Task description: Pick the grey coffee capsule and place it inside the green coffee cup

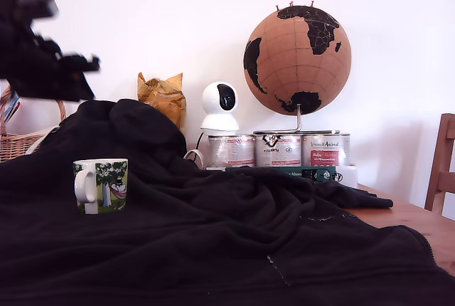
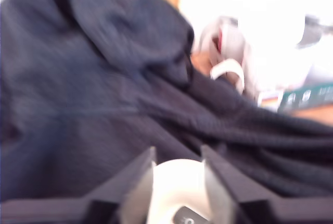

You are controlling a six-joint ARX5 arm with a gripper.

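One tool [image 2: 178,193], seemingly open (blurred), above green coffee cup [image 2: 179,195]

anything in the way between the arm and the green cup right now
Nothing visible. In the exterior view the arm hangs in open air up and to the left of the green coffee cup, which stands upright on the black hoodie, with nothing above it. A pale thing sits between the jaws, too blurred to identify.
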